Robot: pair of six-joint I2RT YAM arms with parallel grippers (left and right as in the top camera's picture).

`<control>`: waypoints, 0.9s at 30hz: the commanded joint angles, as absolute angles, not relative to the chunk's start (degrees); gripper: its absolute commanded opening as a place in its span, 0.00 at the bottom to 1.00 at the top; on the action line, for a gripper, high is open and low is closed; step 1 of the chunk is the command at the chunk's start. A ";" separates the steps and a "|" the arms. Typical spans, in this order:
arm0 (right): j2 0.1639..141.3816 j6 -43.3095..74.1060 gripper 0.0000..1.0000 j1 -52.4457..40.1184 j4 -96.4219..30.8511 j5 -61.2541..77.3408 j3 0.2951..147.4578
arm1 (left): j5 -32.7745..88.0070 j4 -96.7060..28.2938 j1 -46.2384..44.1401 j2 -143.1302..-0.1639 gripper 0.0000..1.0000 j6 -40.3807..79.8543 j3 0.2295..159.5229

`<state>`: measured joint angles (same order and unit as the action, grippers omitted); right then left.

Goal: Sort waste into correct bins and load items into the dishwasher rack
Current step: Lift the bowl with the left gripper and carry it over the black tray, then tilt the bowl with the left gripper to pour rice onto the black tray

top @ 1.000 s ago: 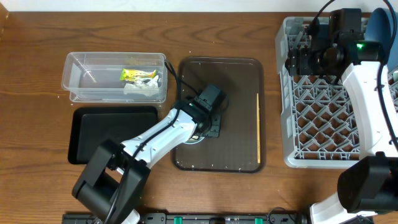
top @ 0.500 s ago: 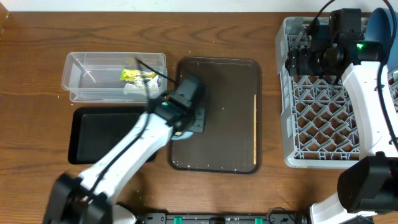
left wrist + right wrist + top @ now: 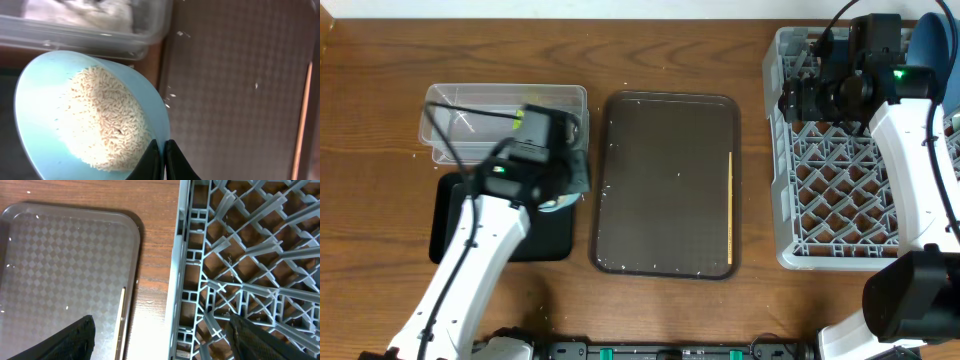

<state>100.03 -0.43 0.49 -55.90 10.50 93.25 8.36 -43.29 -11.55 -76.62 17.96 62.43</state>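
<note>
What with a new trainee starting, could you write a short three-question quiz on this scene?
1. True or false: the left tool is shut on the mint-green bowl's rim.
2. What fills that bowl? A) paper scraps B) rice-like grains C) a snack wrapper
3. Fill in: the chopstick lies along the right edge of the brown ____.
Key: 1 true; 2 B; 3 serving tray.
</note>
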 commanded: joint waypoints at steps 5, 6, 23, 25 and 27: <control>100.42 0.16 0.83 -0.03 -55.90 10.52 92.88 | 26.59 -41.69 2.94 -76.03 0.06 14.90 60.03; 100.42 0.16 0.83 -0.03 -55.92 10.52 92.88 | 29.54 -41.30 5.02 -76.14 0.06 14.02 59.40; 100.42 0.14 0.83 -0.03 -55.94 10.52 92.88 | 74.00 -32.27 26.72 -85.23 0.06 4.08 50.22; 100.42 0.14 0.84 -0.03 -55.92 10.50 92.88 | 76.12 -32.29 27.81 -86.54 0.06 4.10 50.13; 100.42 0.14 0.83 -0.03 -55.94 10.52 92.88 | 79.18 -32.36 29.02 -87.94 0.06 4.12 50.13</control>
